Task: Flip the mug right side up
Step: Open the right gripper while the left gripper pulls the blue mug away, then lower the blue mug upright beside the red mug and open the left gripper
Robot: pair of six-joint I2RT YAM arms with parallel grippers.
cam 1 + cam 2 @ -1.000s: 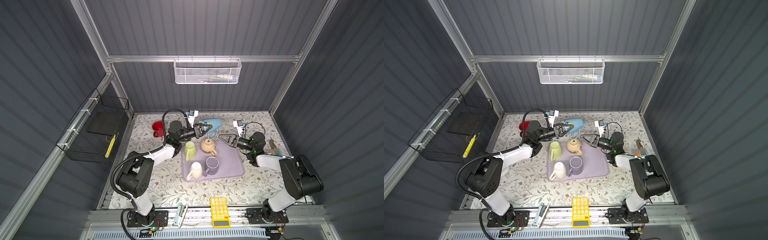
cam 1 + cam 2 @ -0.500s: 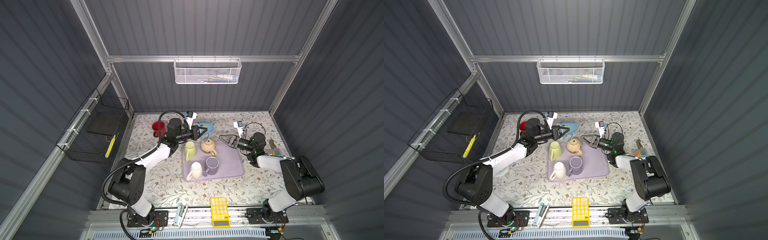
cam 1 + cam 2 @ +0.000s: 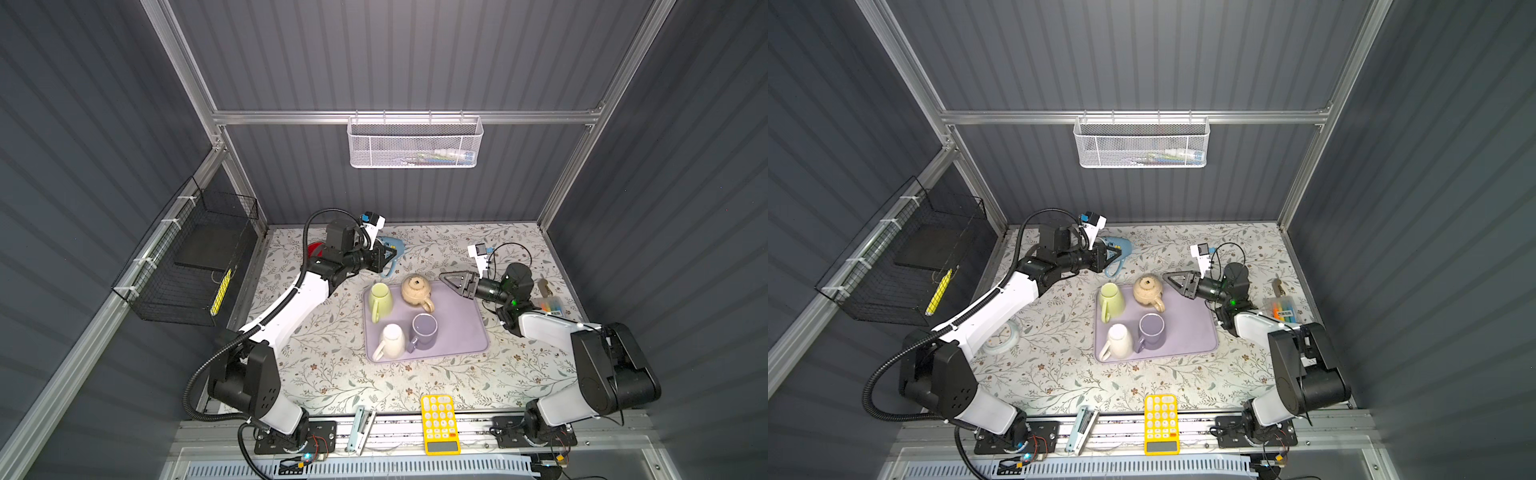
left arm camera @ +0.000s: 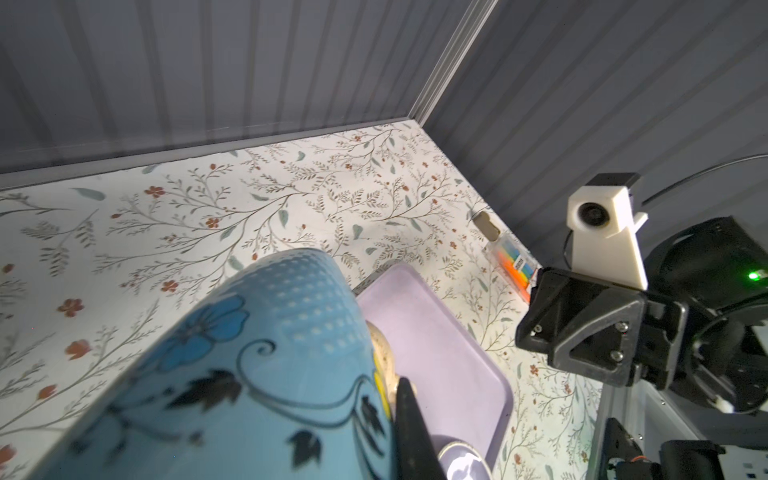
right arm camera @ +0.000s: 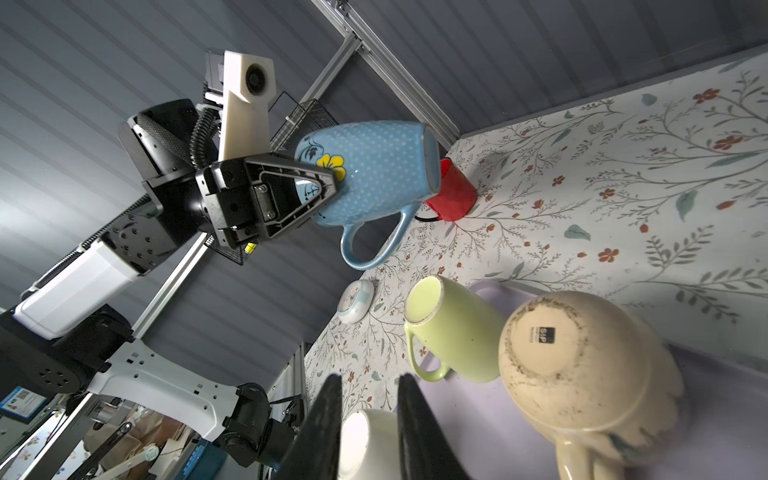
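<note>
Blue floral mug (image 3: 394, 248) is clamped by the left jaws, closed tight on its mouth end. In both top views it is seen above and left of centre, past the upper-left corner of the lilac tray (image 3: 457, 328). In the right wrist view the mug is held on its side, base pointing away from the left arm (image 3: 291, 307) and handle hanging down, apparently clear of the desk (image 3: 436, 249). The mouth and the inner grip are hidden by the jaw body. In the left wrist view only one dark finger (image 4: 411, 424) is visible along the mug wall, and the mug is cut off by the frame edge. Red cup (image 5: 451, 195) is overlapped by the mug base; contact cannot be told, and in the top views it is mostly hidden behind the arm. Right jaws are parted by a narrow gap with nothing gripped, fingers (image 5: 320, 428) cut off by the frame, and are held over the tray's upper-right edge beside the upturned beige mug (image 3: 415, 291). Green mug (image 3: 380, 297) and white mug (image 3: 392, 338) are base-up on the tray; purple mug (image 3: 424, 330) is also base-up. Contents of the white mesh basket (image 3: 415, 143) are too blurred to identify.
</note>
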